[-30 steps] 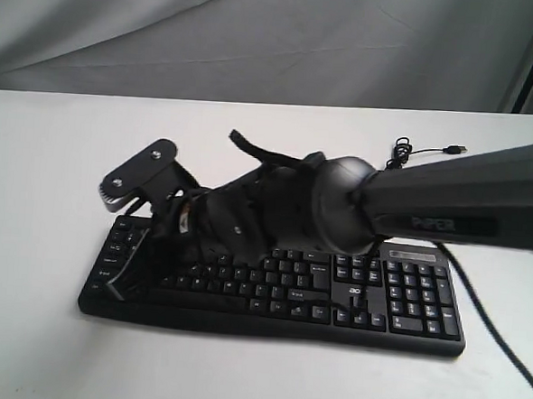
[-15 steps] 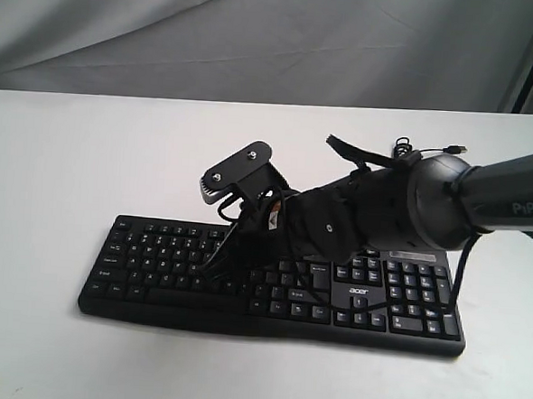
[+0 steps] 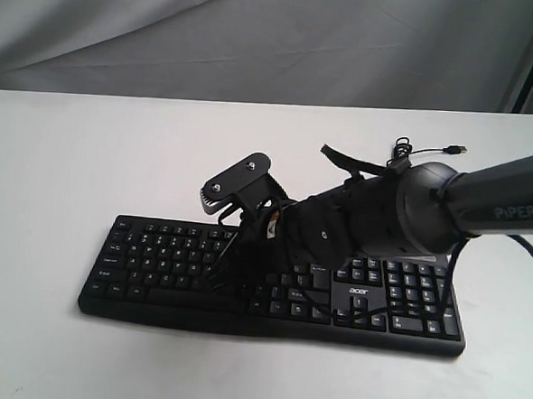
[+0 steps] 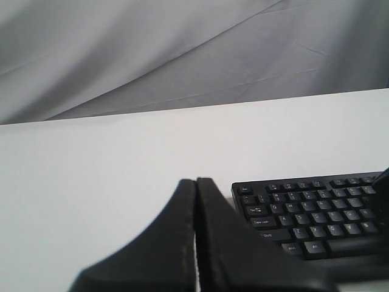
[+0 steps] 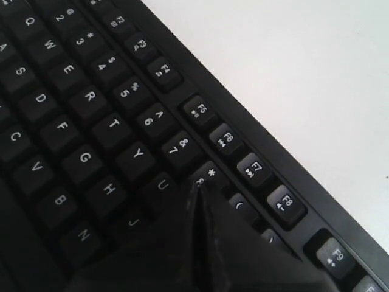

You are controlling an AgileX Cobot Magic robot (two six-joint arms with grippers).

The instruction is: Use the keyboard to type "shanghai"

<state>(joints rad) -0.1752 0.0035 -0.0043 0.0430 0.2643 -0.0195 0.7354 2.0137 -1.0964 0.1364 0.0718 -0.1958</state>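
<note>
I see the white surface (image 3: 51,168) carrying the black keyboard (image 3: 154,265), which lies across its near middle with the number pad at the right. My right arm (image 3: 484,199) reaches in from the right over the keys. The right end effector (image 5: 197,193) is pressed together, its tip among the U, J and 8 keys; I cannot tell if it touches. The left end effector (image 4: 196,188), also pressed together, is held up off to the left of the keyboard. A thin cable (image 3: 423,153) curls behind.
</note>
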